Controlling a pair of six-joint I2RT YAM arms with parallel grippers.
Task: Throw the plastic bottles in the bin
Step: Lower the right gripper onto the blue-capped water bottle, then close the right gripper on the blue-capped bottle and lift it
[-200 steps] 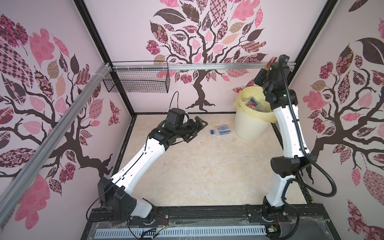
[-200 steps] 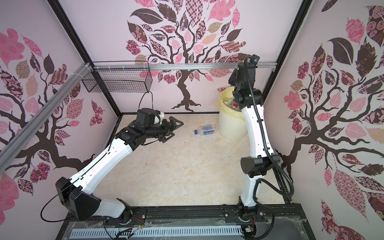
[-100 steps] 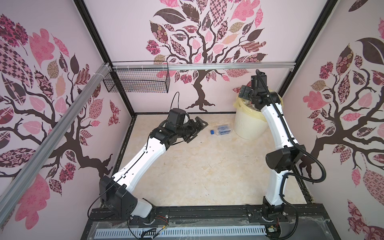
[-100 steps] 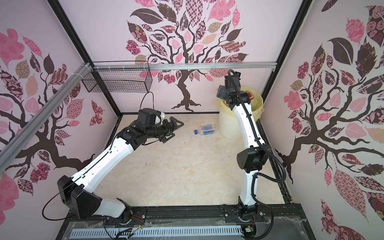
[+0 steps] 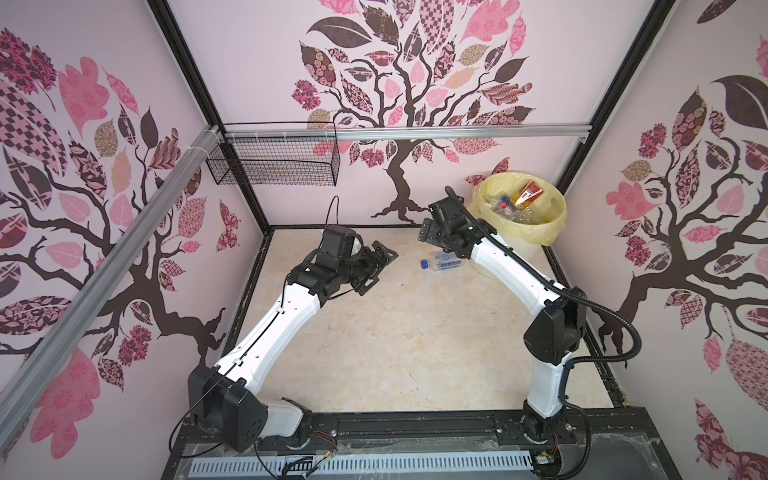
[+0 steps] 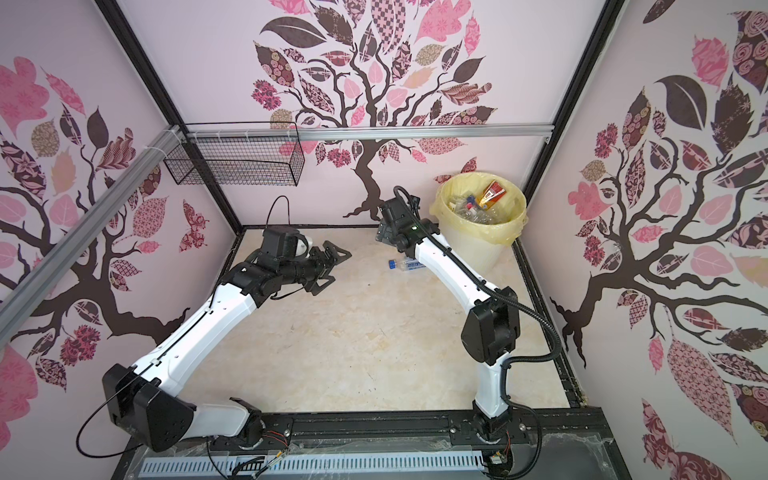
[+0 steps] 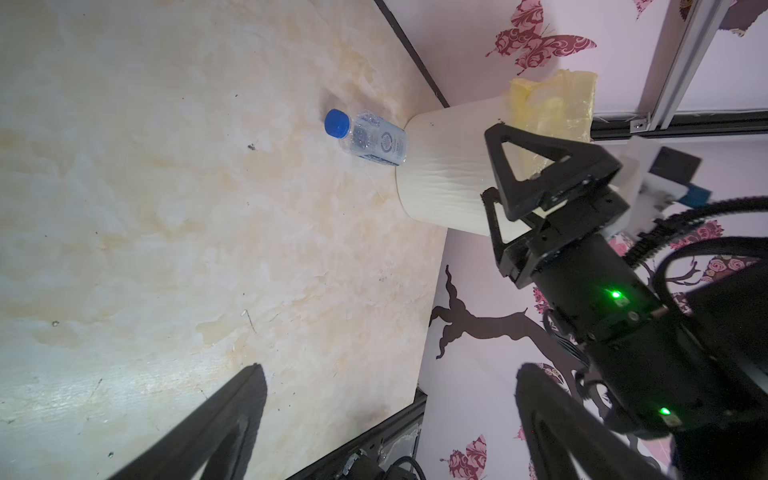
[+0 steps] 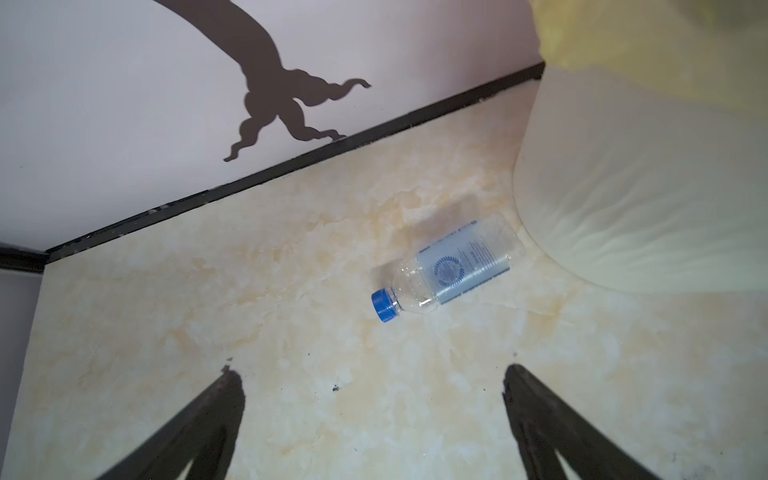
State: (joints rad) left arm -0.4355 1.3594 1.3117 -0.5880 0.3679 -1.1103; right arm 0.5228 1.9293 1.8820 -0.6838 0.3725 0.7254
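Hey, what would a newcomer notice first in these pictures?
The pink tree wallpaper on the walls strikes first. Next, the yellow-lined bin in the far right corner, holding discarded bottles, and one blue-capped bottle lying on the floor beside it, near the open right gripper.

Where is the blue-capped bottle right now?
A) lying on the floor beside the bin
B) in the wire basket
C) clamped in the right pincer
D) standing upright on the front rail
A: the blue-capped bottle lies on its side on the floor by the foot of the bin; the right pincer is open and empty.
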